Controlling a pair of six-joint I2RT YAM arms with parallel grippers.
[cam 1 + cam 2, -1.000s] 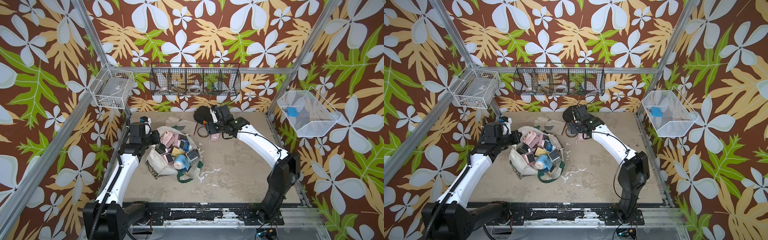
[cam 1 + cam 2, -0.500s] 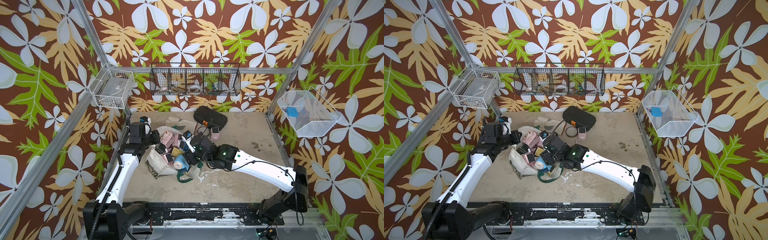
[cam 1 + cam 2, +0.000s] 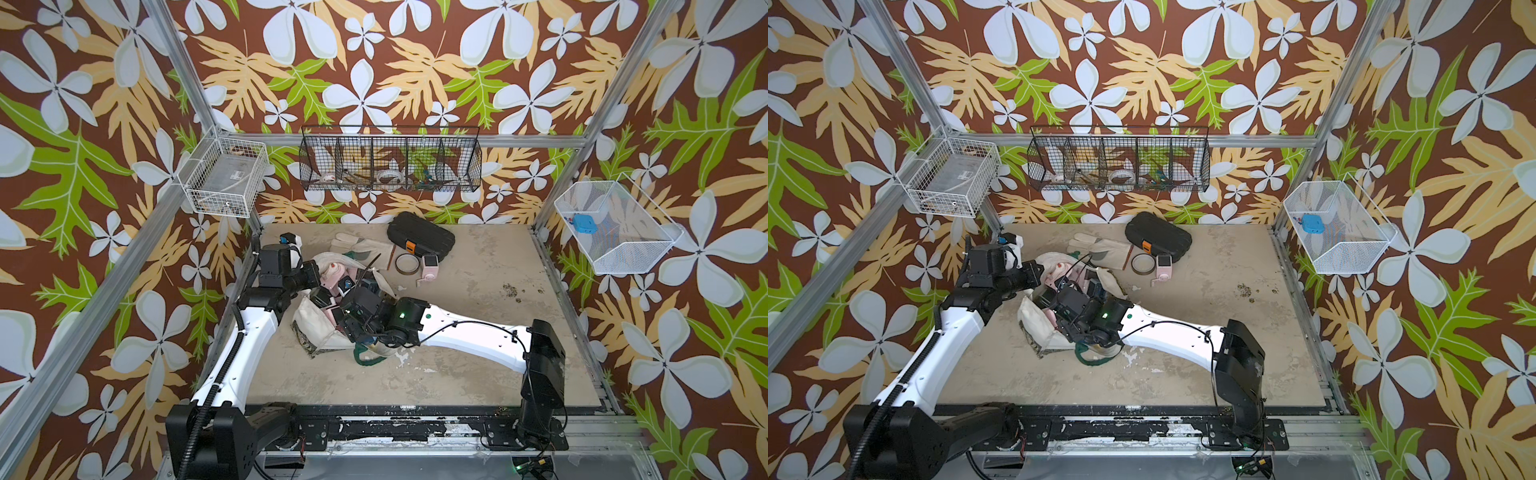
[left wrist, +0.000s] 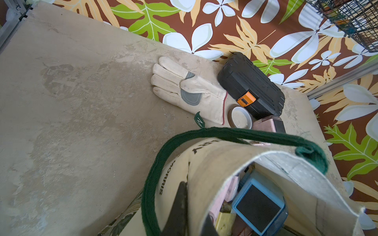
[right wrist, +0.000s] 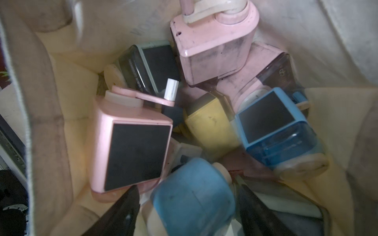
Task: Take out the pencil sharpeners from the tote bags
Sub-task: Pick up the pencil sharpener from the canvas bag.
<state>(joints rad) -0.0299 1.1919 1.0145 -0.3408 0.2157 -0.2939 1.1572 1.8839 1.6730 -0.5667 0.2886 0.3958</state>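
The cream tote bag (image 3: 307, 322) (image 3: 1029, 318) with green handles lies open at the table's left. My left gripper (image 4: 194, 216) (image 3: 318, 280) is shut on its canvas rim and holds the mouth up. Several pencil sharpeners lie inside: a pink one (image 5: 131, 147), a yellow one (image 5: 210, 126), a blue one (image 5: 274, 130). My right gripper (image 5: 190, 212) is down in the bag, open, with a rounded blue sharpener (image 5: 192, 192) between its fingers (image 5: 122, 210). Another pink sharpener (image 3: 430, 266) (image 3: 1163, 266) stands on the table outside the bag.
A black hard case (image 3: 419, 237), a pale work glove (image 3: 361, 247) and a brown tape roll (image 3: 406, 264) lie behind the bag. Wire baskets hang on the back and side walls; the right one (image 3: 615, 249) holds a small blue thing.
My right arm swung from the back by the black case, leaving the pink sharpener beside the tape roll, and has dropped into the bag. The left arm has not moved.
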